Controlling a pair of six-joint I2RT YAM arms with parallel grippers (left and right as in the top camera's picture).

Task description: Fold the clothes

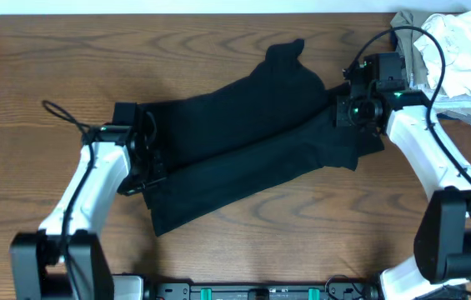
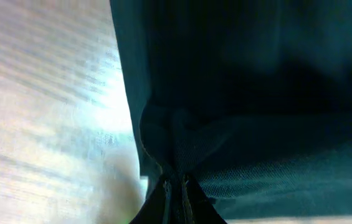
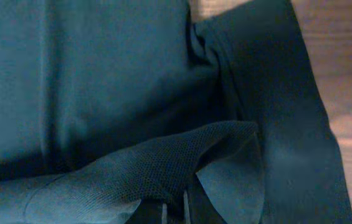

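Observation:
A black garment (image 1: pixel 243 142) lies spread across the middle of the wooden table, folded lengthwise with a sleeve poking up at the far side. My left gripper (image 1: pixel 146 162) is shut on its left edge; in the left wrist view the jaws (image 2: pixel 177 193) pinch a bunched fold of the dark cloth (image 2: pixel 250 124). My right gripper (image 1: pixel 353 112) is shut on the garment's right end; in the right wrist view the jaws (image 3: pixel 174 211) hold a lifted flap of mesh-textured fabric (image 3: pixel 163 162).
A pile of white and light-coloured clothes (image 1: pixel 456 50) sits at the far right corner. Bare wooden table (image 1: pixel 43 67) surrounds the garment. The arm bases stand at the near edge.

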